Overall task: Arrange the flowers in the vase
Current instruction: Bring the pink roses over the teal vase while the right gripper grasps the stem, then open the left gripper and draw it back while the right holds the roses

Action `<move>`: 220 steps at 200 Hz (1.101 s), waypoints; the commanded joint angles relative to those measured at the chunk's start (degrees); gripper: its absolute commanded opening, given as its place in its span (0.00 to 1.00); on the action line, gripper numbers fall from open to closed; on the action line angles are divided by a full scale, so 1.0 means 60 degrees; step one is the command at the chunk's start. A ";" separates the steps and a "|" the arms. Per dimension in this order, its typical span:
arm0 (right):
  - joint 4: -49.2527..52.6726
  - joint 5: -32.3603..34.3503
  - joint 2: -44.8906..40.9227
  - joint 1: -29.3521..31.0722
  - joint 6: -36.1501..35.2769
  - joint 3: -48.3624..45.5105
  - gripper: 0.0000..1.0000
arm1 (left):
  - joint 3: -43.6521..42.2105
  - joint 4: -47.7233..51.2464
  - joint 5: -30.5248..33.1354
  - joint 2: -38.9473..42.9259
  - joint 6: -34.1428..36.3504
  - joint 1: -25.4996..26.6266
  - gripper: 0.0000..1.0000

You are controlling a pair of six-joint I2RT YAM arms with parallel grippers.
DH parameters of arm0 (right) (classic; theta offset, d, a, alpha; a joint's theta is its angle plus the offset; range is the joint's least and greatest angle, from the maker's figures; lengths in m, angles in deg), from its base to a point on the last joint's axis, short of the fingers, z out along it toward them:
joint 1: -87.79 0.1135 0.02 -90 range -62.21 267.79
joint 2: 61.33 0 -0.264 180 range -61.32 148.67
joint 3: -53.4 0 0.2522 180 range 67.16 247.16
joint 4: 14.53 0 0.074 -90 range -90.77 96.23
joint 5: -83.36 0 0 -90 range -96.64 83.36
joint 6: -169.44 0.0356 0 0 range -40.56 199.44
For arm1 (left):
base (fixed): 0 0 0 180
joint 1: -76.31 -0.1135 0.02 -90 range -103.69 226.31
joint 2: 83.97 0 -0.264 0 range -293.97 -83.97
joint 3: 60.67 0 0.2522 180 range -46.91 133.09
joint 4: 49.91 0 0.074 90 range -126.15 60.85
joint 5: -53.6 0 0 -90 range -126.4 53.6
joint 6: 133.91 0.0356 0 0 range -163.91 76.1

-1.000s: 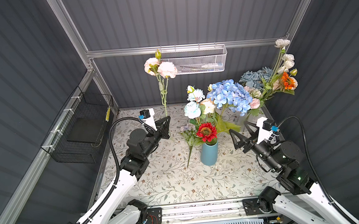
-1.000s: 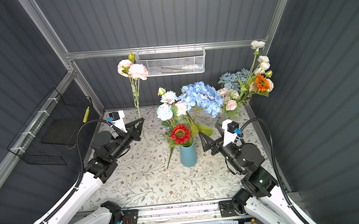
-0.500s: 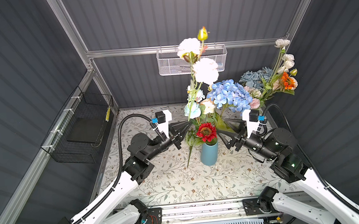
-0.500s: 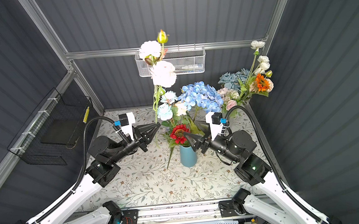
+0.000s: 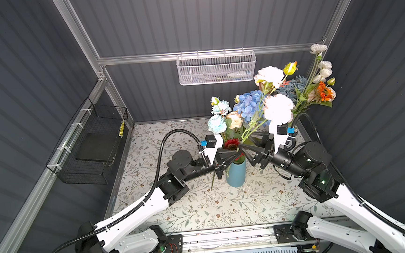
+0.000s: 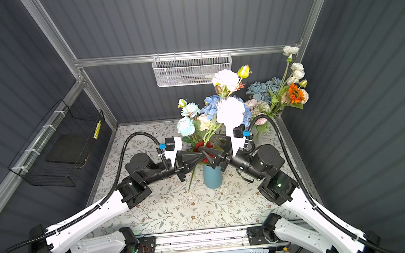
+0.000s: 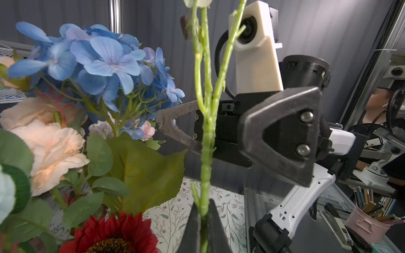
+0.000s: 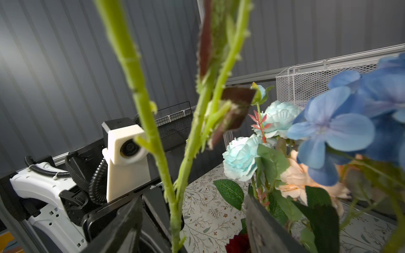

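A pale green is shown by the stem, blue by the hydrangea, deep red by the dark-centred bloom. The vase is coloured teal — the bench is printed cream with grey-green leafy sprigs.

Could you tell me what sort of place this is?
Probably a robot test booth in a lab: grey ribbed walls on an aluminium frame enclose two robot arms; a person and desk show outside.

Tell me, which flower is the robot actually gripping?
The tall pale-pink spray with a yellow bud: the left arm's fingers pinch its green stem. Nothing grips the others.
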 commanded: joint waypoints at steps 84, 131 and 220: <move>-0.0872 -0.0435 0.0151 0.0037 0.0467 -0.0159 0.22 | 0.0573 0.0152 0.0269 -0.0207 0.0699 0.0488 0.00; -0.1135 -0.0456 0.0062 0.0037 0.0584 -0.0389 0.00 | 0.0566 0.0142 0.0395 -0.0212 0.0634 0.0505 0.46; 0.0018 0.0608 -0.0750 0.0036 -0.0198 -0.0688 0.00 | -0.0308 -0.0122 0.2436 0.0736 0.0115 0.0346 1.00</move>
